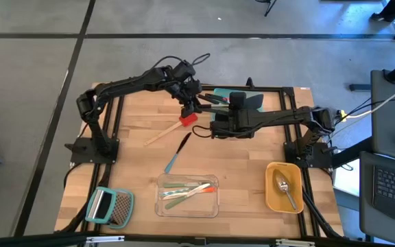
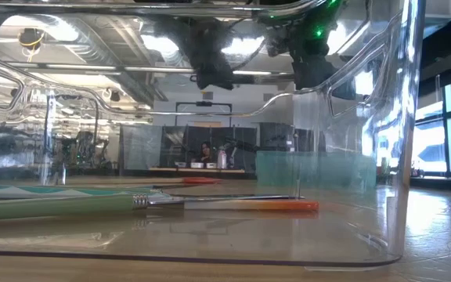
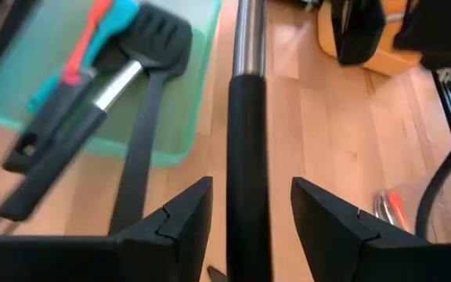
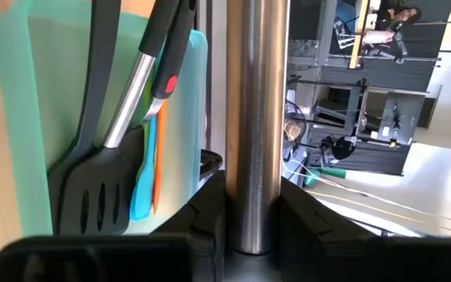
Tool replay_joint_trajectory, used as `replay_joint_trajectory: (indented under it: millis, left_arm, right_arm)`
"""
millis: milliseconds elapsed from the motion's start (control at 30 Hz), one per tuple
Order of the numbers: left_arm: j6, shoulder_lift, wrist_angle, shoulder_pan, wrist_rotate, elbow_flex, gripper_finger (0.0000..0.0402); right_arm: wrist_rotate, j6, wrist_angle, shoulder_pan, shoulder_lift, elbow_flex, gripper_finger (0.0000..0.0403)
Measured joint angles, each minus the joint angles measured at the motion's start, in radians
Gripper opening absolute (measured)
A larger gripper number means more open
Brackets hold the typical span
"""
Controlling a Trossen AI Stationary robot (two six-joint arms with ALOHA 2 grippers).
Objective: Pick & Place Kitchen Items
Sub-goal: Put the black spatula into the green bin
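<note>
A utensil with a steel shaft (image 4: 253, 117) and a black handle (image 3: 247, 157) is held above the table's middle; its head is out of view. My right gripper (image 4: 253, 215) is shut on the shaft. My left gripper (image 3: 250, 192) is open, one finger on either side of the black handle with a gap on each side. In the high view the left gripper (image 1: 192, 108) and the right gripper (image 1: 214, 129) meet near the table's far middle. A red spatula (image 1: 177, 125) with a wooden handle lies flat on the table below them. My right gripper pinches the utensil's steel shaft (image 4: 253, 184) between its two fingers, one on each side. The shaft lies across the fingers and runs on past them. The utensil is clear of the table.
A teal container (image 3: 171, 133) at the far middle holds black slotted spatulas (image 4: 92, 196) and slim orange and teal tools. Near the front stands a clear container (image 1: 187, 195) with slim tools, a yellow container (image 1: 283, 186) with a spoon, and a grater (image 1: 110, 206). A slim tool (image 1: 177, 154) lies mid-table.
</note>
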Motion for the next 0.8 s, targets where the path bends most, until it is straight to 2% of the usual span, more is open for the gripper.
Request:
replay_joint_trajectory:
  millis: [133,267,367,433,633,700,800]
  left_arm:
    - [-0.006,0.034,-0.021,0.000,0.047,0.000,0.0157]
    - [-0.038,0.063,-0.014,-0.005,0.050,-0.001,0.0132]
    - [-0.052,0.061,-0.007,-0.007,0.050,-0.001,0.0086]
    - [-0.062,0.060,-0.013,-0.001,0.050,-0.001,0.0039]
    - [-0.031,0.053,-0.053,-0.003,-0.006,0.004,0.0033]
    - [0.009,0.051,-0.091,-0.007,-0.039,0.031,0.0033]
    - [0.052,0.047,-0.152,-0.014,-0.098,0.075,0.0033]
  right_arm:
    - [-0.002,-0.002,0.004,0.000,0.000,0.000,0.0070]
    - [-0.007,-0.006,0.001,0.000,0.000,0.000,0.0070]
    - [-0.007,-0.005,0.002,0.000,0.000,0.000,0.0070]
    - [-0.017,-0.017,0.005,0.000,0.000,0.000,0.0070]
    - [-0.099,-0.016,0.019,-0.001,0.000,0.005,0.0070]
    - [-0.138,0.011,-0.007,0.000,0.000,0.028,0.0093]
    - [-0.230,0.046,-0.044,-0.001,0.001,0.090,0.0171]
